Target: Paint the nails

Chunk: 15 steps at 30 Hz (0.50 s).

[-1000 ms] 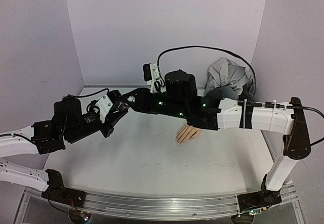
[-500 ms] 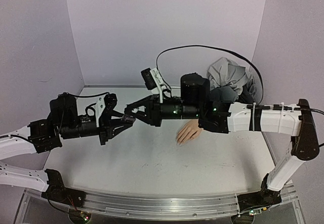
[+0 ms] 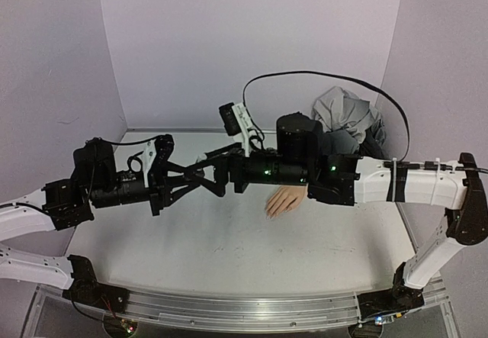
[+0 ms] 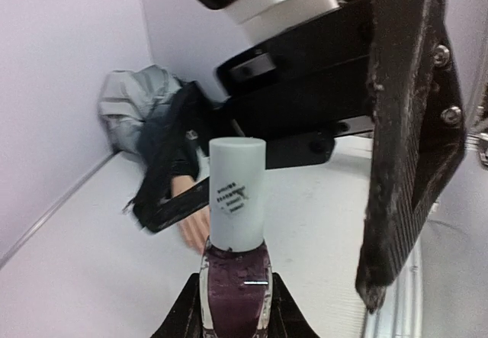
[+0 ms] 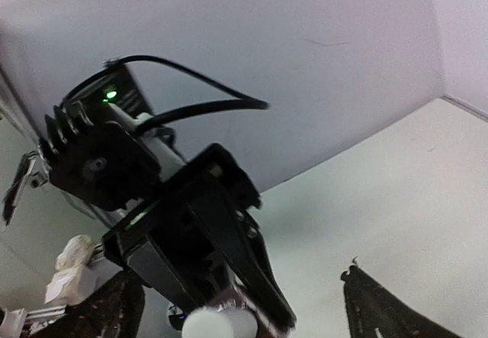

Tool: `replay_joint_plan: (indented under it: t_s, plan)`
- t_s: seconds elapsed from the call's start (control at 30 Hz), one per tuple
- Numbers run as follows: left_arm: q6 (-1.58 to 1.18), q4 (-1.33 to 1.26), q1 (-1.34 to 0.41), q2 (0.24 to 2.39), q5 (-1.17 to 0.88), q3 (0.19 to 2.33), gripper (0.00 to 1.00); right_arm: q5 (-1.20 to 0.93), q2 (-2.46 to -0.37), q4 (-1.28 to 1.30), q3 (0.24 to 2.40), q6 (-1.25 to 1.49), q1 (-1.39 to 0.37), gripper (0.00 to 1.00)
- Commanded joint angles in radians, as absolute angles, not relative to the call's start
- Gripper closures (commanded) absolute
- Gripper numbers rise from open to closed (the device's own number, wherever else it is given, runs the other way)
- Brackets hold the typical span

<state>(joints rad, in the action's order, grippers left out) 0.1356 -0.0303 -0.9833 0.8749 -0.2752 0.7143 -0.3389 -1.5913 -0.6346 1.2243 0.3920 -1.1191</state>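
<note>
Mannequin hand (image 3: 288, 199) lies on table (image 3: 229, 254), long axis diagonal. Its nails (image 3: 270, 213) point near-left, colour indiscernible. Left gripper (image 4: 235, 307) clamps bottle (image 4: 235, 288). Right gripper (image 5: 236, 311) is spread wide, flanking white cap (image 4: 237, 193).

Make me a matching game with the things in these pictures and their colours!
Things:
1. bottle cap
2. bottle
3. mannequin hand
4. crumpled cloth

Colours:
A. grey
B. peach
C. dark purple
D. white

Right pairs: 1-D, 2-C, 3-B, 4-A.
</note>
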Motion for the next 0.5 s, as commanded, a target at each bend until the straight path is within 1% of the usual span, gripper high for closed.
replay_joint_plan:
  t_s: [0.0,0.07,0.23,0.27,0.37,0.47]
  plan:
    - [0.21,-0.105,-0.982,0.834,0.058,0.736,1.0,-0.042,-1.535,-0.547,1.292,0.541,-1.115,0.02]
    - [0.214,-0.097,-0.982,0.835,0.129,0.739,1.0,-0.01,-1.542,-0.532,1.298,0.579,-1.116,0.02]
    - [0.22,-0.084,-0.982,0.856,0.206,0.748,1.0,-0.007,-1.587,-0.536,1.349,0.638,-1.116,0.02]
    - [0.222,-0.08,-0.982,0.862,0.21,0.75,1.0,-0.003,-1.594,-0.539,1.357,0.649,-1.115,0.03]
    - [0.227,-0.071,-0.982,0.872,0.206,0.757,1.0,-0.017,-1.611,-0.599,1.357,0.67,-1.115,0.14]
    - [0.234,-0.066,-0.982,0.875,0.204,0.759,1.0,-0.028,-1.639,-0.633,1.374,0.682,-1.117,0.22]
